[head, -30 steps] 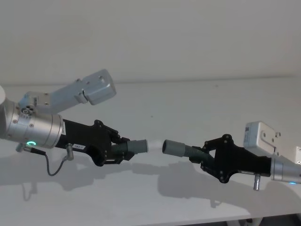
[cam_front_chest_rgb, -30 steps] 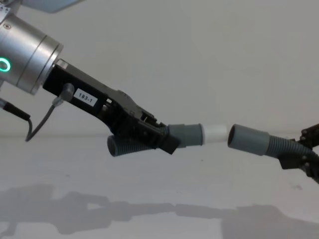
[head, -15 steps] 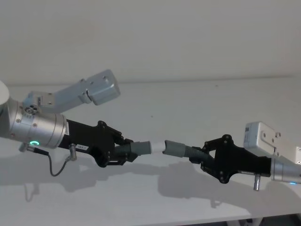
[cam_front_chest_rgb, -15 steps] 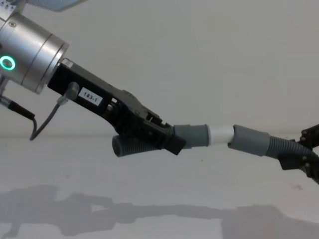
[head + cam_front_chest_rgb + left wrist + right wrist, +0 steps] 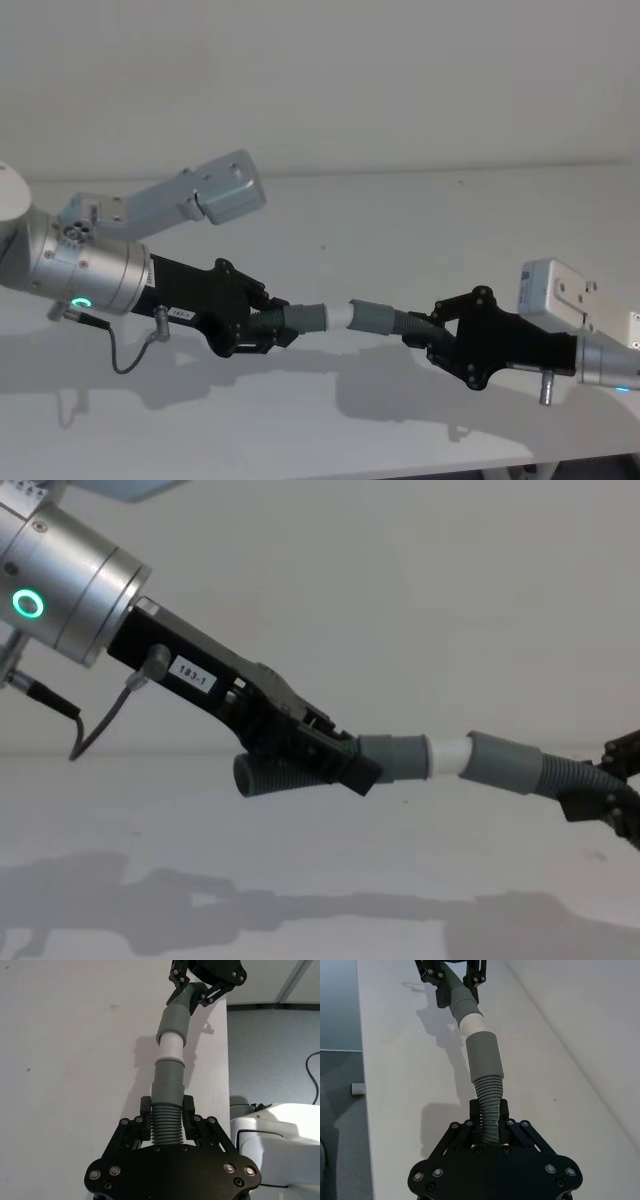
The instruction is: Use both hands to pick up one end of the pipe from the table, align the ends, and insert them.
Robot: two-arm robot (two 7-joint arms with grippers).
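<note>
Compared with half a second earlier, the black parallel-jaw left gripper (image 5: 268, 328) has advanced rightward, so less of the short white stub (image 5: 339, 314) is exposed; its tip now sits inside the smooth grey cuff (image 5: 372, 315) of the right piece. The left gripper is clamped on the ribbed dark grey hose piece (image 5: 165, 1121) behind its own cuff (image 5: 393, 757). The black right gripper (image 5: 432, 330), unmoved, is clamped on the ribbed section of the second dark grey hose piece (image 5: 489, 1102). Both pieces are held in the air above the plain white table (image 5: 420, 220), joined nearly in line at centre, with a narrow white band visible between the cuffs.
</note>
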